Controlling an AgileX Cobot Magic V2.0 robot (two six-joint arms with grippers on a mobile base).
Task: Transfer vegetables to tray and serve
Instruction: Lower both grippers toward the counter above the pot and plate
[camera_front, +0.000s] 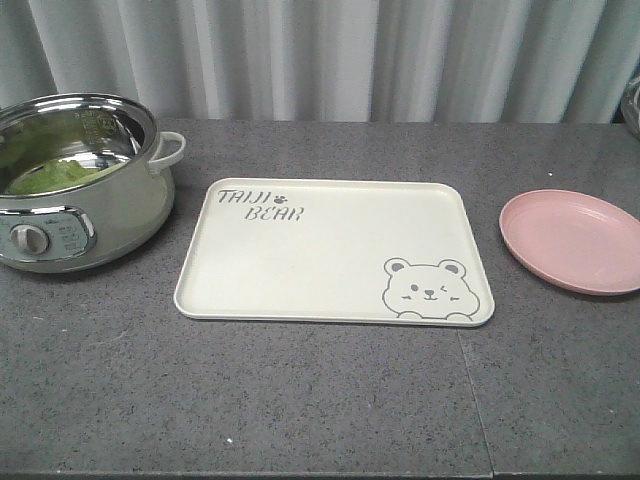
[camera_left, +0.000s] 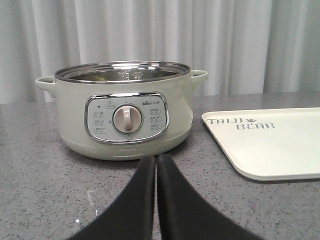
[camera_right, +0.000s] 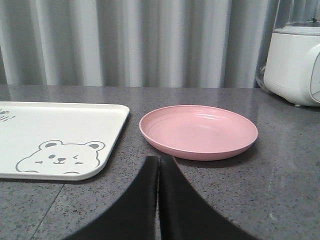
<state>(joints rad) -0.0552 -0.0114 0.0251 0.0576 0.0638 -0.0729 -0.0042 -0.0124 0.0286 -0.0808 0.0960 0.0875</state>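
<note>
Spotting vegetables (camera_front: 52, 174) down in pot (camera_front: 120, 215) at far left, dead ahead of left claw (camera_left: 156, 164), clenched on nothing, nearer arm; right claw (camera_right: 159, 162) clenched too, facing pink plate (camera_right: 200, 132); tray (camera_front: 330, 250) between.

Front view looks down overall; low wrist views both share the tray (camera_front: 330, 250).

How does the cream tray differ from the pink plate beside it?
The tray is rectangular with rounded corners; the pink plate is round. The tray is cream and carries grey lettering and a bear drawing; the pink plate is plain. The tray is clearly larger than the pink plate. Both lie flat on the grey table, and both are empty.
</note>
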